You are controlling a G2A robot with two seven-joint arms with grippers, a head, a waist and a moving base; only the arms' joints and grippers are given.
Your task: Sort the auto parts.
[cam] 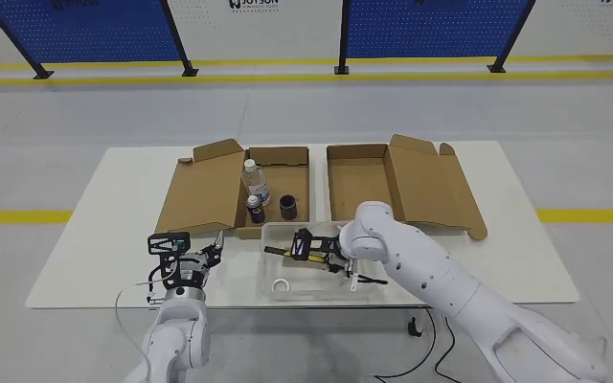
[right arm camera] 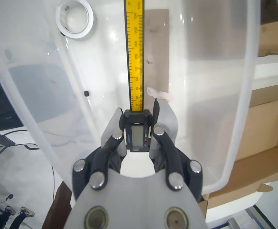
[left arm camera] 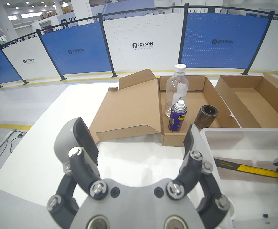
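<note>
Our right gripper (right arm camera: 136,112) clamps the digital caliper (right arm camera: 136,65) by its display head, at the clear bin (right arm camera: 245,86), low centre in the top view. We think its long beam could snag the rim and twist loose. Our left gripper (left arm camera: 134,126) is wide open and empty.

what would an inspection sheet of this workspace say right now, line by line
surface: white table, no spills seen
job's things: caliper within the clear bin; white ring in the bin; bottle, spray can and dark cylinder upright in the left box; right box open
clutter: small black screw at the bin's wall, inside or under unclear
grippers: left gripper open beside the bin; right gripper shut on the caliper
cables: black cable below the table's front edge
surroundings: fence panels, yellow floor lines
</note>
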